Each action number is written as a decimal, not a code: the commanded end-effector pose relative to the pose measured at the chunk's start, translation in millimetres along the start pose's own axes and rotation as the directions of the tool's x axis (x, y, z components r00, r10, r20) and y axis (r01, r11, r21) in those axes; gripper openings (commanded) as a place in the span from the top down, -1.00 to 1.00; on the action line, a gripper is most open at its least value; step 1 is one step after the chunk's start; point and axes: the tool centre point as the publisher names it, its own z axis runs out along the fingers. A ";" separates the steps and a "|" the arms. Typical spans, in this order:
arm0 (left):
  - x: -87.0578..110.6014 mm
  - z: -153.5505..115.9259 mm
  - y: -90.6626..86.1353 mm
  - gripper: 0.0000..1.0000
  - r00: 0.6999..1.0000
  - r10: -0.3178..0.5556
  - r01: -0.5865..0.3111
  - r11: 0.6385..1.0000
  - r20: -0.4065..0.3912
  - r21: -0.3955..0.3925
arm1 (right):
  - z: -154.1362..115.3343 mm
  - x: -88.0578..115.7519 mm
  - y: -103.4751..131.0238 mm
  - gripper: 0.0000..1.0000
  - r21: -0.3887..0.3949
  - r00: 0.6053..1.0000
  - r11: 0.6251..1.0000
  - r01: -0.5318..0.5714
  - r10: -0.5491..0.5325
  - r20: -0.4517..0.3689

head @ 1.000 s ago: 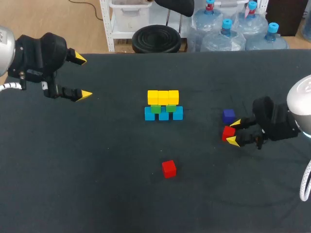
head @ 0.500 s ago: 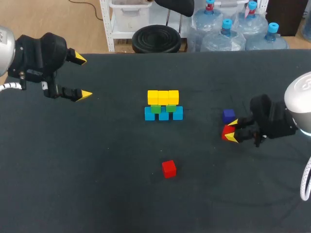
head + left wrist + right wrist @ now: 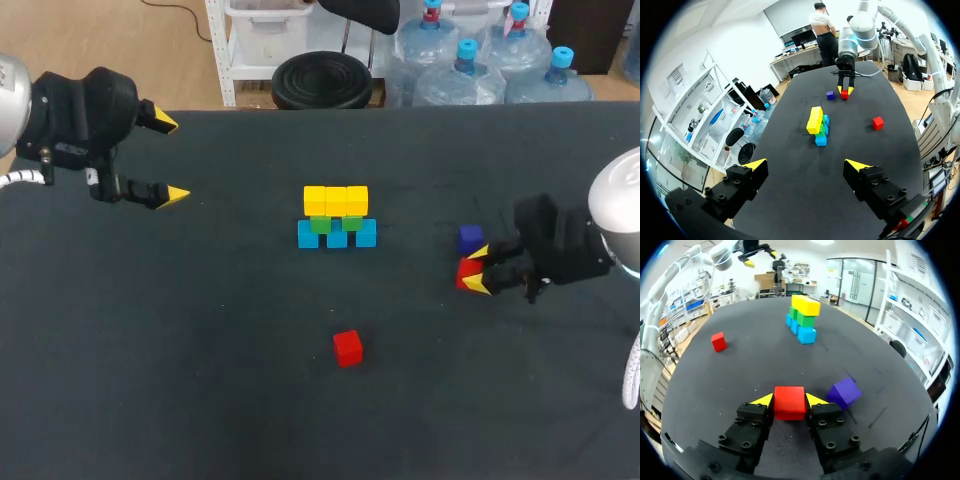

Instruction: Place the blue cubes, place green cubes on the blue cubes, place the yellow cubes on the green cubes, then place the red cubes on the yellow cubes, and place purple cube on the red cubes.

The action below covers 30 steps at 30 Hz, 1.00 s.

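Right hand (image 3: pixel 480 270) clamped on red cube (image 3: pixel 789 401), right of frame. Left hand (image 3: pixel 172 158) apart, empty. Risk: lifting could nudge the purple cube (image 3: pixel 471 238) just beside; sloppy placement could topple the yellow cubes (image 3: pixel 336 200).

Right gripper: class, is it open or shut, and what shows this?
Shut on the red cube: in the right wrist view, both tips of the right gripper touch its opposite sides.

Blk fingers (image 3: pixel 752 421) w/ yellow tips (image 3: pixel 763 400); white arms (image 3: pixel 622 210)
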 end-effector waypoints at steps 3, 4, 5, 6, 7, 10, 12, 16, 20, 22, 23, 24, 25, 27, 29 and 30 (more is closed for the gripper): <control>2.3 -0.7 -0.4 -1.00 1.000 0.004 -0.004 1.000 0.010 -0.001 | -15.4 -27.5 -10.0 1.00 -0.093 0.995 0.992 0.086 -0.090 -0.045; 2.3 -0.7 -0.4 -1.00 1.000 0.004 -0.004 1.000 0.010 -0.001 | -18.0 -33.9 -11.5 1.00 -0.114 0.992 0.988 0.105 -0.112 -0.050; 2.3 -0.7 -0.4 -1.00 1.000 0.004 -0.004 1.000 0.010 -0.001 | -20.4 -40.0 -13.2 1.00 -0.124 0.990 0.985 0.120 -0.127 -0.056; 2.3 -0.7 -0.4 -1.00 1.000 0.004 -0.004 1.000 0.010 -0.001 | -22.8 -45.8 -15.0 1.00 -0.136 0.989 0.982 0.130 -0.139 -0.055; 2.3 -0.7 -0.4 -1.00 1.000 0.004 -0.004 1.000 0.010 -0.001 | -25.3 -52.1 -17.1 1.00 -0.151 0.988 0.979 0.138 -0.146 -0.046; 2.3 -0.7 -0.4 -1.00 1.000 0.004 -0.004 1.000 0.010 -0.001 | -31.7 -73.3 -22.9 1.00 -0.210 0.982 0.961 0.178 -0.189 -0.030; 2.3 -0.7 -0.4 -1.00 1.000 0.004 -0.004 1.000 0.010 -0.001 | -32.4 -83.8 -25.6 1.00 -0.229 0.973 0.950 0.214 -0.227 -0.033; 2.3 -0.7 -0.4 -1.00 1.000 0.004 -0.004 1.000 0.010 -0.001 | -31.6 -110.1 -35.7 1.00 -0.276 0.956 0.920 0.278 -0.293 -0.016; 2.3 -0.7 -0.4 -1.00 1.000 0.004 -0.004 1.000 0.010 -0.001 | -25.2 -131.0 -47.0 1.00 -0.273 0.949 0.914 0.301 -0.315 -0.008; 2.3 -0.7 -0.4 -1.00 1.000 0.004 -0.004 1.000 0.010 -0.001 | -19.8 -140.2 -52.0 1.00 -0.267 0.952 0.918 0.293 -0.305 -0.003; 2.3 -0.7 -0.4 -1.00 1.000 0.004 -0.004 1.000 0.010 -0.001 | -16.2 -144.9 -54.0 1.00 -0.262 0.954 0.921 0.288 -0.299 0.000; 2.3 -0.7 -0.4 -1.00 1.000 0.004 -0.004 1.000 0.010 -0.001 | -12.5 -148.7 -55.4 1.00 -0.260 0.958 0.925 0.277 -0.285 0.006; 2.3 -0.7 -0.4 -1.00 1.000 0.004 -0.004 1.000 0.010 -0.001 | -8.6 -151.8 -56.4 1.00 -0.259 0.962 0.929 0.266 -0.273 0.008; 2.3 -0.7 -0.4 -1.00 1.000 0.004 -0.004 1.000 0.010 -0.001 | 0.6 -159.2 -57.3 1.00 -0.258 0.967 0.933 0.251 -0.254 0.020; 2.3 -0.7 -0.4 -1.00 1.000 0.004 -0.004 1.000 0.010 -0.001 | 8.6 -167.1 -57.0 1.00 -0.254 0.968 0.935 0.249 -0.251 0.024; 2.3 -0.7 -0.4 -1.00 1.000 0.004 -0.004 1.000 0.010 -0.001 | 12.1 -170.6 -56.6 1.00 -0.252 0.968 0.936 0.247 -0.248 0.027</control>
